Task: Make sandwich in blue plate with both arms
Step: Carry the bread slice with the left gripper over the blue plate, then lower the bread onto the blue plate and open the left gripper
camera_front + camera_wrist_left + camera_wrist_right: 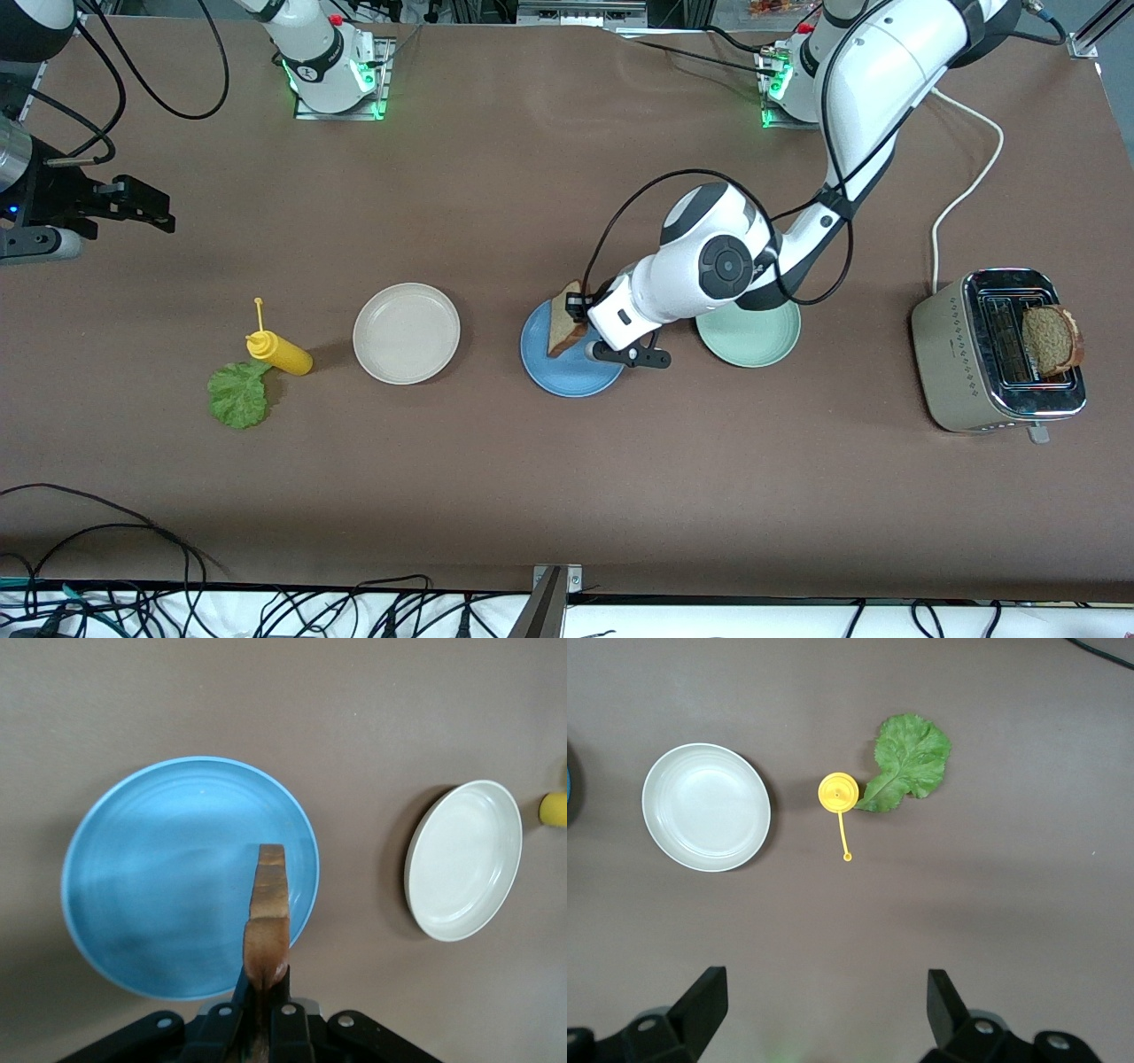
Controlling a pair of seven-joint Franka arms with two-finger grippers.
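Two arms are mine. My left gripper (263, 1014) is clamped on a wholemeal bread slice (564, 319), held on edge over the blue plate (567, 372). At the plate's nine o'clock sits a beige plate (407, 333), then the yellow squeeze bottle (279, 350) touching the lettuce leaf (238, 393). A second slice (1052, 339) stands in the toaster (957, 354) (left arm's end). My right gripper (824, 1005) waits, fingers spread wide, over bare table.

Matt blue plate (567, 377), smooth; bread slice (563, 321) rough, grainy; toaster (961, 363) — brushed metal, shiny top; table (567, 496) matt brown.
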